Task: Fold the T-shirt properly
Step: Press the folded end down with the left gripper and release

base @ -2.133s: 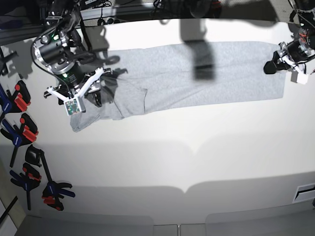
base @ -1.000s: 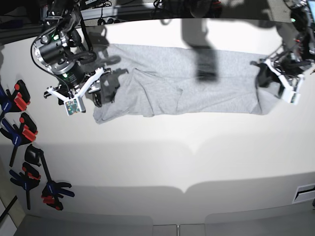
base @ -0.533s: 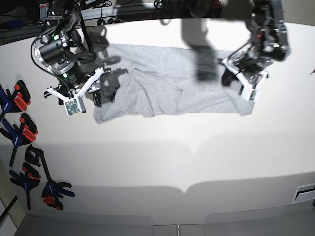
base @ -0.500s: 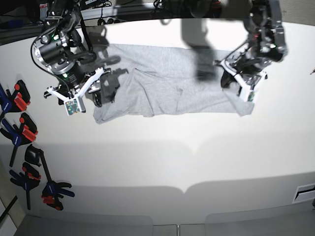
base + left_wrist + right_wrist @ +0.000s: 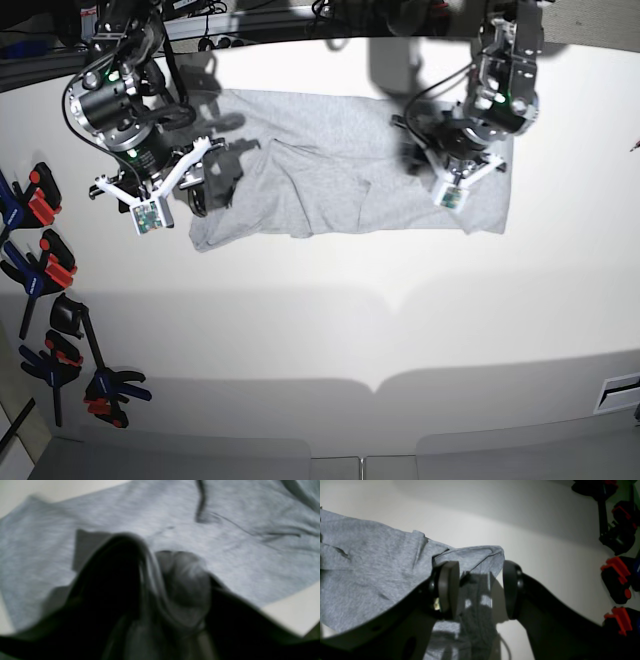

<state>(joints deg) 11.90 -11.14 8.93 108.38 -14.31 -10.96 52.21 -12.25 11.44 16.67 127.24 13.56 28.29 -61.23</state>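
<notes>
Base view: I have the T-shirt point(image 5: 340, 170) lying as a long grey band across the far half of the white table point(image 5: 330, 330), with its right end doubled back over the body and its left end bunched and creased. My left end effector point(image 5: 440, 160), on the right of this view, sits over that doubled-back end. In its wrist view the picture is blurred, but a wad of grey cloth point(image 5: 175, 590) fills the dark jaws, so I judge it clenched on the T-shirt. My right end effector point(image 5: 480, 590) stands released over the rumpled left corner; its two pads point(image 5: 448, 590) are well apart, with cloth below the gap and nothing pinched. A row of red and black clamps point(image 5: 45, 270) lies along the table's left edge, clear of the work. Only the plain grey side shows; I see no lettering. As I read it, the long side folds are in and one end is being carried across, so the task is perhaps past halfway. The carried end has yet to be laid flat and let go, the wrinkled left corner needs smoothing or folding in, and the stack must be squared. The risk is a crooked, lumpy final fold.
</notes>
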